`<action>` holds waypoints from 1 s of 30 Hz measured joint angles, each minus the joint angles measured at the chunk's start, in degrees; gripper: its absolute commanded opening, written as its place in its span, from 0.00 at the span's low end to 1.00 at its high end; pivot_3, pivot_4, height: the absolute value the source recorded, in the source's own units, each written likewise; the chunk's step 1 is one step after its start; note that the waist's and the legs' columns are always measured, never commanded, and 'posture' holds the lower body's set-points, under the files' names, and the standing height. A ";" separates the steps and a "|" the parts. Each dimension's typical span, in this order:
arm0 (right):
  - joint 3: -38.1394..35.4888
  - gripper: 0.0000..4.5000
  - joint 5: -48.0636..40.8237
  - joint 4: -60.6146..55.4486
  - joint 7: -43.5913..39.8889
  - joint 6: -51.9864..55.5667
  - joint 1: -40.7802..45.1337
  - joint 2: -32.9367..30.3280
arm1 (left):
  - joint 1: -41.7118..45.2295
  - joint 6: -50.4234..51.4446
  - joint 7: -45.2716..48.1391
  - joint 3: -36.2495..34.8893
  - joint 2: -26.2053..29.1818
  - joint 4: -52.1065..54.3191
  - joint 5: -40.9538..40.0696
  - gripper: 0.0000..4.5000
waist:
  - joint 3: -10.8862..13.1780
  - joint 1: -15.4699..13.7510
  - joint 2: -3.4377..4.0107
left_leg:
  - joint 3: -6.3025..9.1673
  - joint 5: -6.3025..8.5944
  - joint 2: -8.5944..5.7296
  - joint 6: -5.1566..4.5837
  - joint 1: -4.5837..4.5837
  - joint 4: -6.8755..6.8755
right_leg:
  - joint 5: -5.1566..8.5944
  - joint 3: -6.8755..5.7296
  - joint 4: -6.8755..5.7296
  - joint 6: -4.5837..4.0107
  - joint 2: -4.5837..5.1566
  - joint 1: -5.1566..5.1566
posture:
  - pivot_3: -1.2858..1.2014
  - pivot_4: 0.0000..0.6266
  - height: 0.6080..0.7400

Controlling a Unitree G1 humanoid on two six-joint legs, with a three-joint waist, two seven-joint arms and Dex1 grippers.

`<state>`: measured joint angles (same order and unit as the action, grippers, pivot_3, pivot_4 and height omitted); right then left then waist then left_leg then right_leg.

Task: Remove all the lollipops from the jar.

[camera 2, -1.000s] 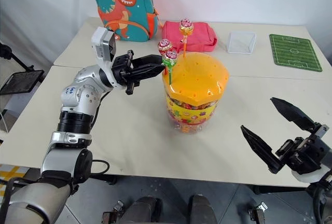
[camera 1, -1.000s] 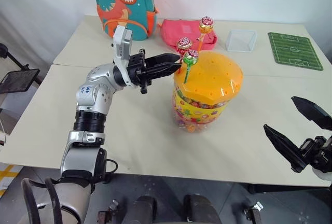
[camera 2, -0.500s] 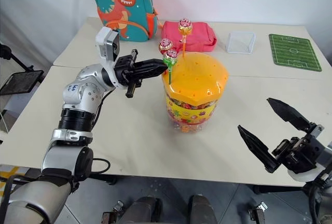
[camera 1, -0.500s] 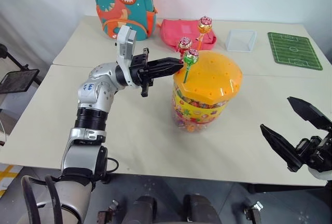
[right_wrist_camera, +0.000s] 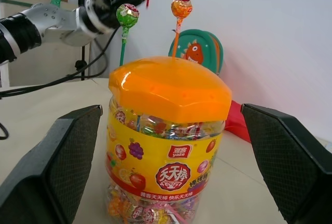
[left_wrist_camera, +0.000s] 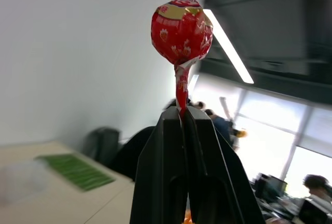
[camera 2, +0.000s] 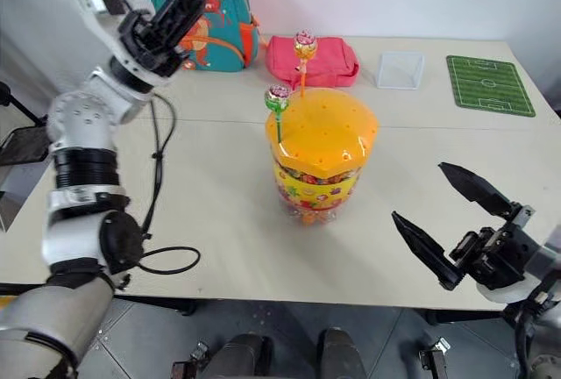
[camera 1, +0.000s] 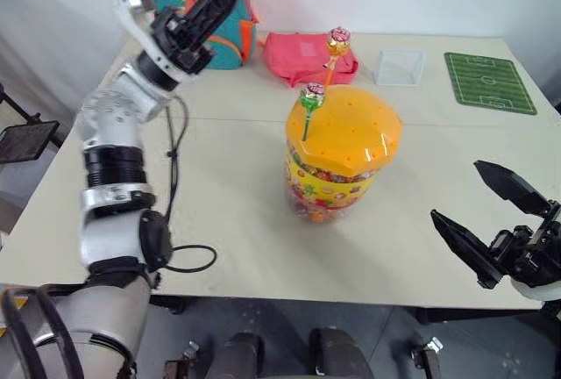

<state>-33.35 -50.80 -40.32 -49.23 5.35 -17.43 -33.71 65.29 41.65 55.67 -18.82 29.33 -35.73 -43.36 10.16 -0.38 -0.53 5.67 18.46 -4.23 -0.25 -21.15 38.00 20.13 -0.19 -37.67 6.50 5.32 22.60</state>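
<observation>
- The left claw [left_wrist_camera: 181,117] is seen closed on the stick of the red lollipop [left_wrist_camera: 181,31], raised high and well apart from the jar [camera 1: 342,155], in front of the dinosaur backpack [camera 1: 232,10].
- The right claw [camera 1: 491,221] is held wide open and empty, low over the near edge of the counter [camera 1: 228,212], off to the right of the jar.
- The jar stands upright mid-counter; the green lollipop [camera 1: 311,96] and the orange lollipop [camera 1: 337,42] are planted in the holes of the domed orange lid [camera 1: 346,129].
- Judged progress: one of three lollipops out, two left to draw.
- Risk: the red lollipop is pinched at the very fingertips, just under the candy head; it could slip or pivot out during a swing, and fall off the counter.
- Risk: no drop spot is fixed; release from this height would let it bounce or roll.
- Risk: on the next reach the green and orange sticks stand near each other; one could be knocked askew, or the jar tipped by a sideways pull on a tight stick.
- Writing: the yellow label band [right_wrist_camera: 166,169] carries a red roundel with large Chinese characters, read as 天天棒, and a small red tag above it, read as 雅客. Fruit pictures are printed around it.
</observation>
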 measured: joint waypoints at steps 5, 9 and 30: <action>2.11 1.00 -0.07 0.61 -3.91 0.86 1.66 -3.61 | -11.78 3.12 -3.04 11.52 16.13 0.19 15.12 0.00 | 0.04 0.76 -0.07 | 0.02 0.01 -0.02 0.02 -0.03 -0.12 | 0.00 0.33 -0.01 0.00 -0.07 0.21 | 0.52 0.24 1.00; 4.58 1.00 1.31 4.46 -7.03 0.79 4.04 -4.22 | -25.01 1.84 -1.23 19.41 30.11 9.21 25.34 0.00 | 0.06 0.51 -0.12 | 0.10 0.05 -0.04 0.04 -0.07 -0.19 | 0.00 0.41 0.06 -0.01 0.00 0.24 | 0.52 0.24 1.00; 7.99 1.00 2.83 8.95 -12.64 2.31 8.35 -6.13 | -45.58 4.23 -1.48 2.34 33.03 24.81 22.03 0.60 | 0.06 -0.97 -0.08 | 0.19 0.09 0.00 -0.05 -0.12 -0.07 | 0.00 0.46 0.60 -0.01 -0.02 0.03 | 0.52 0.24 1.00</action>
<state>-25.36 -47.97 -31.38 -61.87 7.66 -9.08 -39.83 19.71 45.87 54.19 -16.48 62.36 -10.92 -21.33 10.23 -1.35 -0.61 5.87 18.55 -4.24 -0.29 -21.27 37.92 20.13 0.27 -37.07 6.49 5.30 22.63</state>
